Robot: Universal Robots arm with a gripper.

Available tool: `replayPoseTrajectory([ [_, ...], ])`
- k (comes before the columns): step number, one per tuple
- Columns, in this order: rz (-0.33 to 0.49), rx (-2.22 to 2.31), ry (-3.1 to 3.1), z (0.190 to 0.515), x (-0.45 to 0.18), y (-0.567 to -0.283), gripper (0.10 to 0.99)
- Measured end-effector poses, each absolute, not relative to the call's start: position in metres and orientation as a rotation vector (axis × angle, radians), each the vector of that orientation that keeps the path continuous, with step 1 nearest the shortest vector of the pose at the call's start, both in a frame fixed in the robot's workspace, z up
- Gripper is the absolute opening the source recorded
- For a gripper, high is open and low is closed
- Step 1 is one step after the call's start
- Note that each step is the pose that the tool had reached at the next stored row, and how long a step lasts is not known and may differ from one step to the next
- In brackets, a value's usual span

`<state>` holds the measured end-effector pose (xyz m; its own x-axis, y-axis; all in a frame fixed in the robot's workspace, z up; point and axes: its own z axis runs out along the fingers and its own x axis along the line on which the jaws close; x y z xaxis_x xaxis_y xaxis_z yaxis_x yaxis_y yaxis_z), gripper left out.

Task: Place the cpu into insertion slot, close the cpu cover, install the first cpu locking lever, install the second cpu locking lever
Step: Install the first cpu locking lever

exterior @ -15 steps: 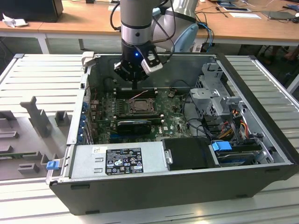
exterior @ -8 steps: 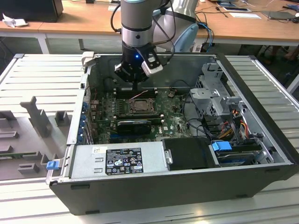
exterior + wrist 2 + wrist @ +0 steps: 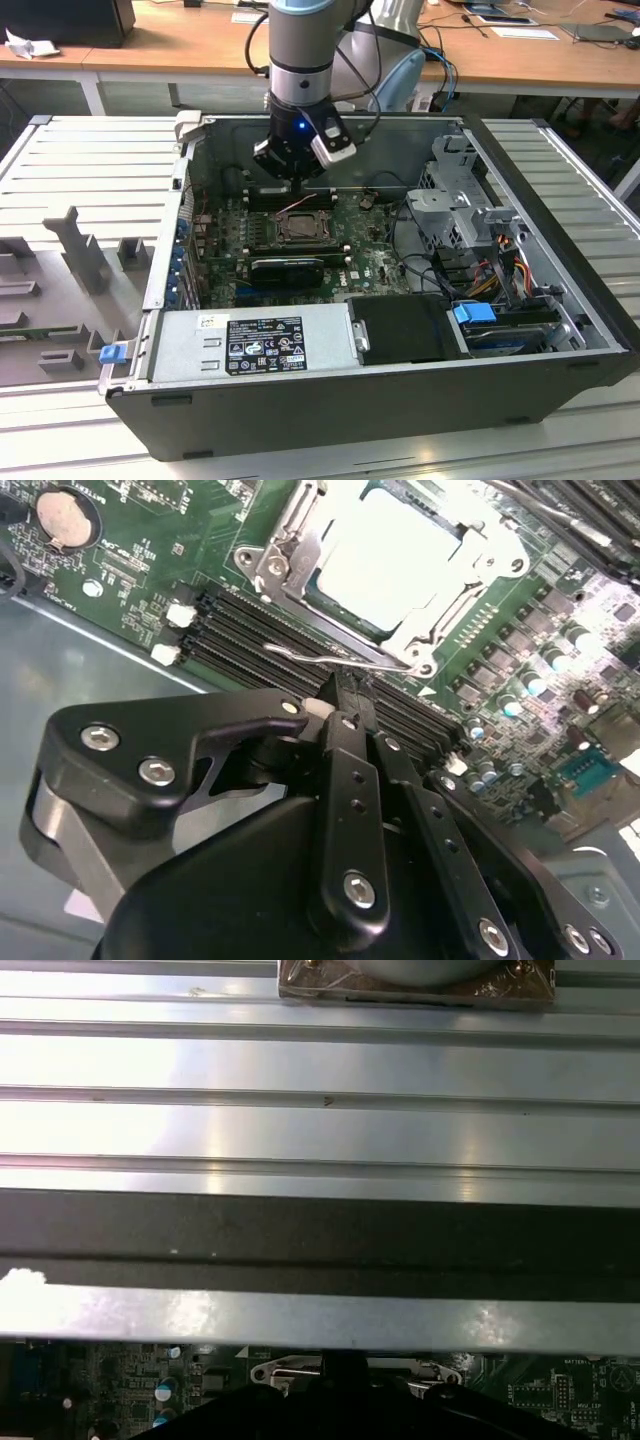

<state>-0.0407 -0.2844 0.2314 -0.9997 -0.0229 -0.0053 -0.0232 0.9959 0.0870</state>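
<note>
In the exterior view my gripper (image 3: 292,180) hangs inside the open computer case, just behind the insertion slot (image 3: 300,226) on the green motherboard. The second wrist view has the cpu (image 3: 390,560) lying pale and flat in the socket, with the cpu cover (image 3: 445,615) down around it as a metal frame. A thin wire locking lever (image 3: 330,660) runs along the socket's near edge. My gripper (image 3: 350,685) is shut, its black fingertips right at that lever, with nothing visible between them.
Black memory slots (image 3: 250,630) lie between gripper and socket. A coin battery (image 3: 65,515) sits on the board. A long black finned card (image 3: 288,268), the power supply (image 3: 255,340) and a drive cage (image 3: 460,200) surround the socket. Grey fixtures (image 3: 80,250) stand on the ribbed table.
</note>
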Motion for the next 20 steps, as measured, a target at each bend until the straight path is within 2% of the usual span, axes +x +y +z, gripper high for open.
replayPoseTrajectory([
  [20,0.137,-0.036,3.134,0.2238,-0.0308,-0.2814,0.106],
])
